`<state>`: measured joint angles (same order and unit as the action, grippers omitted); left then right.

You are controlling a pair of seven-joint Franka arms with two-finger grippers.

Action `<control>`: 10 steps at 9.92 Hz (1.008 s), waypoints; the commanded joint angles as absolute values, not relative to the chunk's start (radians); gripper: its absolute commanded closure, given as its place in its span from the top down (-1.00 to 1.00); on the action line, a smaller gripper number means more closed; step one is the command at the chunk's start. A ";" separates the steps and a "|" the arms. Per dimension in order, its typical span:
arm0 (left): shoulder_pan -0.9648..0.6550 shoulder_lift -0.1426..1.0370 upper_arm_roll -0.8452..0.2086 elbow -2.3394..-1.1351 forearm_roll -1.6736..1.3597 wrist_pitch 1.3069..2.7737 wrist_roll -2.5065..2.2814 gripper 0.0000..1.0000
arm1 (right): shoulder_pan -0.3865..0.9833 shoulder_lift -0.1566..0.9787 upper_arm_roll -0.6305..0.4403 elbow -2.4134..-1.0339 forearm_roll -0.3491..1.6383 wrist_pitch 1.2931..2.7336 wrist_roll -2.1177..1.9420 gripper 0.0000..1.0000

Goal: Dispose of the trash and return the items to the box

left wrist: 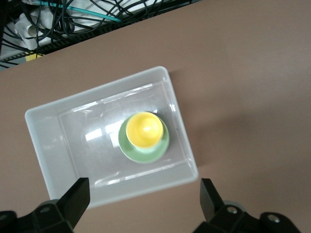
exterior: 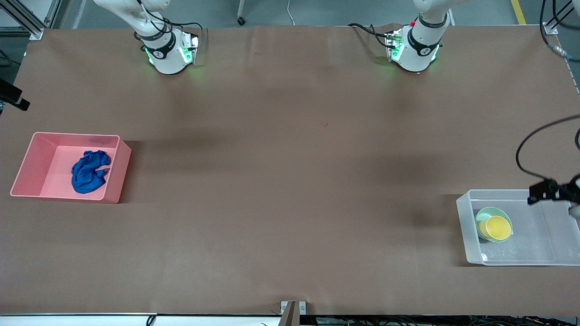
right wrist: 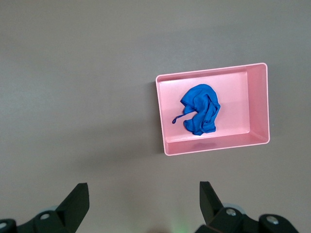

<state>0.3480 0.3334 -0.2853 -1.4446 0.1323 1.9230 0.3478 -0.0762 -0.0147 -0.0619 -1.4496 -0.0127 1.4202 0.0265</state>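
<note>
The trash (exterior: 89,172), a crumpled bright blue wad (right wrist: 200,109), lies inside the pink bin (exterior: 77,134) at the right arm's end of the table. At the left arm's end stands the clear box (exterior: 464,226). In it the yellow cup (exterior: 498,227) sits inside the mint-green bowl (exterior: 487,213). My left gripper (left wrist: 143,201) hangs open and empty high over one long wall of the box (left wrist: 43,160), with the cup (left wrist: 144,128) and the bowl (left wrist: 146,154) below. My right gripper (right wrist: 143,201) is open and empty, high over bare table beside the pink bin (right wrist: 160,116).
Both arm bases (exterior: 167,50) (exterior: 414,50) stand along the table's edge farthest from the front camera. A black cable (exterior: 521,154) loops in the air above the clear box. Bundled cables (left wrist: 73,19) run just off the table edge by the box.
</note>
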 commanded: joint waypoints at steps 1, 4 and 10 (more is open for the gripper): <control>0.302 0.093 -0.267 -1.724 0.134 1.945 0.250 1.00 | -0.081 -0.017 -0.058 -1.443 -0.012 1.411 0.018 1.00; 0.108 -0.046 -0.047 -1.767 -0.014 1.877 0.261 1.00 | -0.081 -0.017 -0.058 -1.443 -0.012 1.411 0.018 1.00; -0.028 -0.046 0.051 -1.539 -0.009 1.511 0.209 1.00 | -0.083 -0.017 -0.058 -1.443 -0.012 1.411 0.018 1.00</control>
<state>-0.0223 -0.0660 0.0351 -1.5275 -0.0106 1.5386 0.2238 -0.0764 -0.0147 -0.0620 -1.4497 -0.0127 1.4201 0.0265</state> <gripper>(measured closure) 0.000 0.000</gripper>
